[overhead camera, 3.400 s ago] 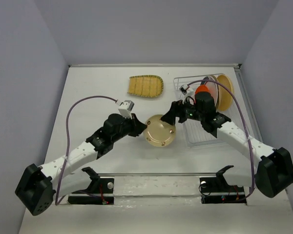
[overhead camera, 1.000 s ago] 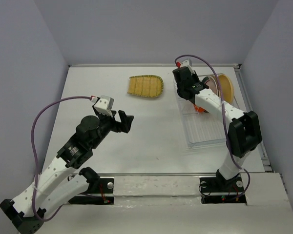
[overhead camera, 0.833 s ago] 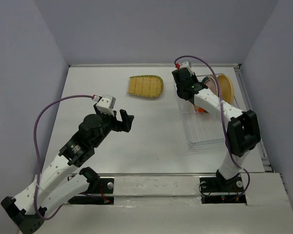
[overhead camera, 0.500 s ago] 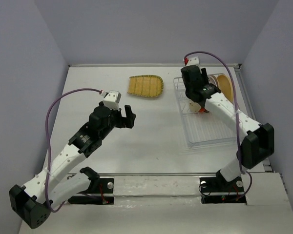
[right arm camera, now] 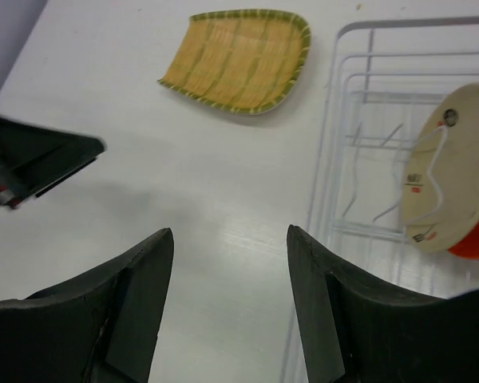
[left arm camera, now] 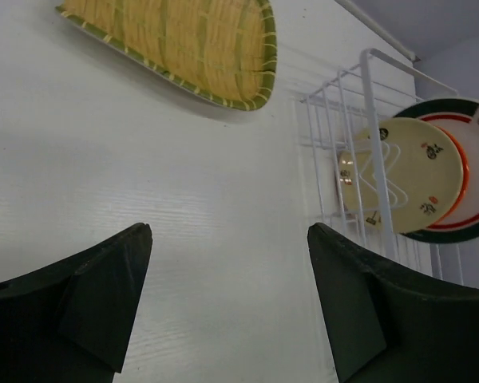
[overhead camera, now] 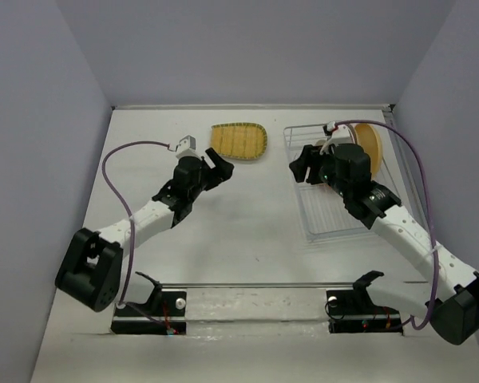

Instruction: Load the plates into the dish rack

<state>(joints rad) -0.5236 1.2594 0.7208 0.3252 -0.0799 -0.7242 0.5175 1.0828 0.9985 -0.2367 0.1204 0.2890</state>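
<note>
The ribbed yellow-green oblong plate (overhead camera: 238, 141) lies flat at the back of the table, also in the left wrist view (left arm camera: 184, 40) and the right wrist view (right arm camera: 239, 60). My left gripper (overhead camera: 219, 166) hovers just in front of its near left end, open and holding nothing (left arm camera: 227, 295). The white wire dish rack (overhead camera: 335, 209) stands on the right. In it stand a tan round plate (overhead camera: 369, 144), a small beige patterned plate (left arm camera: 403, 179), an orange plate (right arm camera: 475, 235) and a white plate with a teal-red rim (left arm camera: 471, 191). My right gripper (overhead camera: 301, 165) is open and empty over the rack's left edge (right arm camera: 227, 303).
Grey walls close in the table on the left, back and right. The left gripper's fingers (right arm camera: 40, 163) show at the left edge of the right wrist view. Both arm bases and a rail run along the near edge (overhead camera: 255, 285).
The right gripper opened, left the beige patterned plate standing in the rack and drew back toward the rack's left edge. The left arm stretched forward toward the oblong plate.
</note>
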